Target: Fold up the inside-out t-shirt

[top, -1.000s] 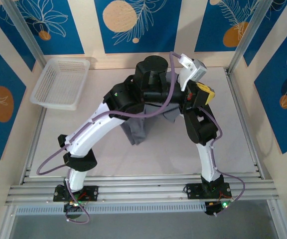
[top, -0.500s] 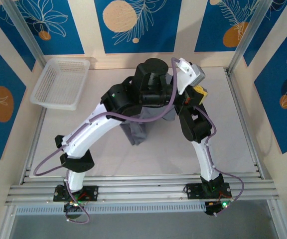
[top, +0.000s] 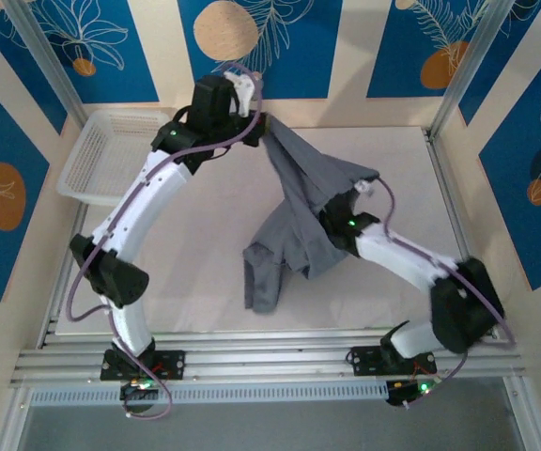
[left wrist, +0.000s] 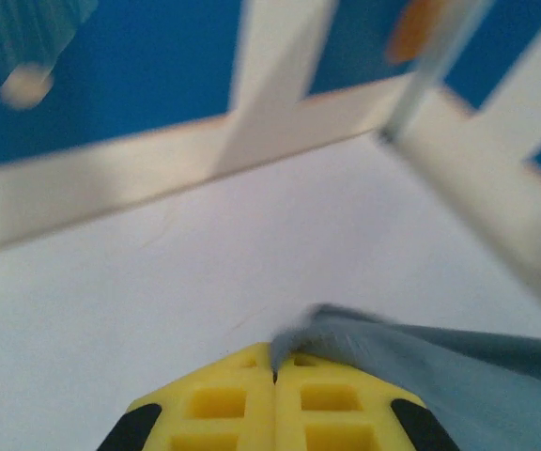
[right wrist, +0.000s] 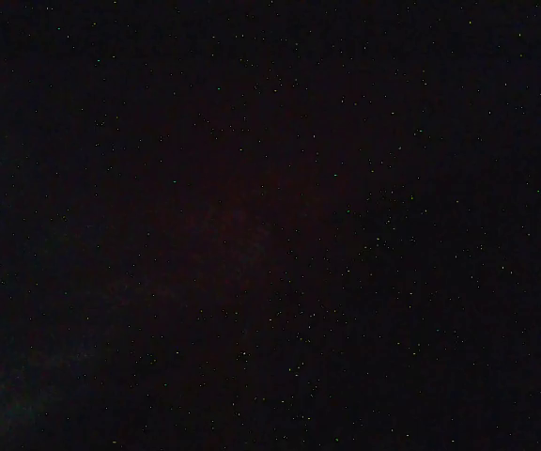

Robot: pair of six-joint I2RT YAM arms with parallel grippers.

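Left gripper (top: 259, 117): closed on an edge of the inside-out t-shirt (top: 299, 202) and raised above the 12 o'clock edge of the table (top: 195, 235). From that hold the grey cloth hangs in a bunched band toward 6 o'clock. Its lower end lies crumpled on the table, short of the near edge.

Right arm (top: 397, 256): reaches in from 4 o'clock into the folds at mid-table. Cloth covers its gripper and the right wrist view is black, so I cannot tell whether it is open or closed.

Open room: bare table from 7 to 9 o'clock between my left arm and the shirt, and from 1 to 3 o'clock along the right rail. The white mesh basket (top: 111, 160) sits at the 10 o'clock corner, well apart from the shirt.

The left wrist view adds what the top view lacks. My yellow fingertips (left wrist: 242, 399) meet with no gap at the left gripper (left wrist: 273, 362). The shirt (left wrist: 440, 366) is pinched there and runs off toward 4 o'clock, with bare table (left wrist: 158, 282) up to the back wall.
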